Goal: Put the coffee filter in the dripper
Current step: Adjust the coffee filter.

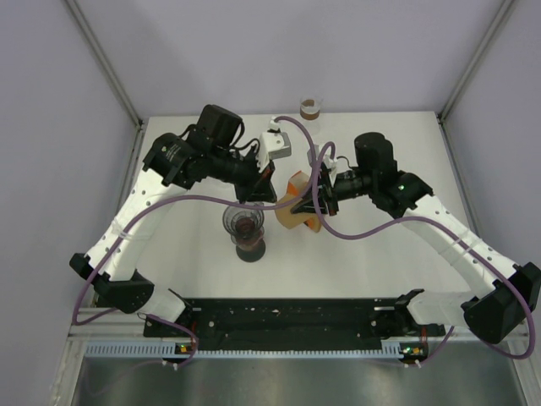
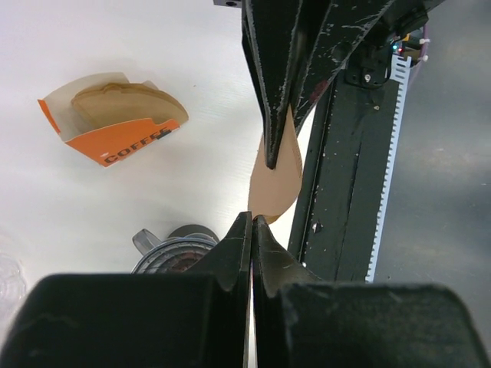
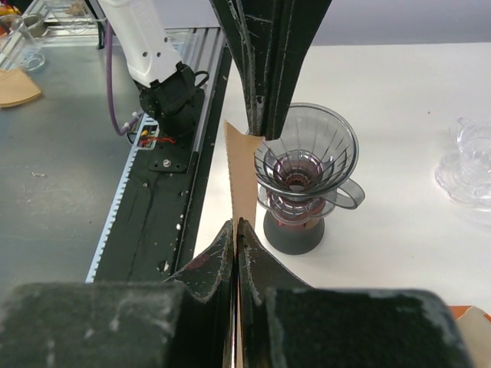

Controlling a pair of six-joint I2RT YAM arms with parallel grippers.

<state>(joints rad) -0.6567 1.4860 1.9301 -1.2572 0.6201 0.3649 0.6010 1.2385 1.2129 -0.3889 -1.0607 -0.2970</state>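
Note:
A brown paper coffee filter (image 2: 275, 184) hangs in the air between my two grippers, edge-on in the right wrist view (image 3: 242, 180). My left gripper (image 2: 252, 218) is shut just beside one edge of it, and my right gripper (image 3: 234, 222) is shut on the opposite edge. In the top view the left gripper (image 1: 269, 193) and the right gripper (image 1: 314, 203) meet just right of the dripper (image 1: 244, 222). The dripper is clear smoky glass on a dark stand, empty inside (image 3: 307, 146). It shows below the filter in the left wrist view (image 2: 170, 247).
An orange box of filters (image 2: 115, 126) lies open on the white table, under the grippers in the top view (image 1: 297, 211). A clear glass vessel (image 3: 468, 157) stands beyond the dripper. A small cup (image 1: 312, 107) sits at the back edge. The black rail (image 1: 287, 317) runs along the front.

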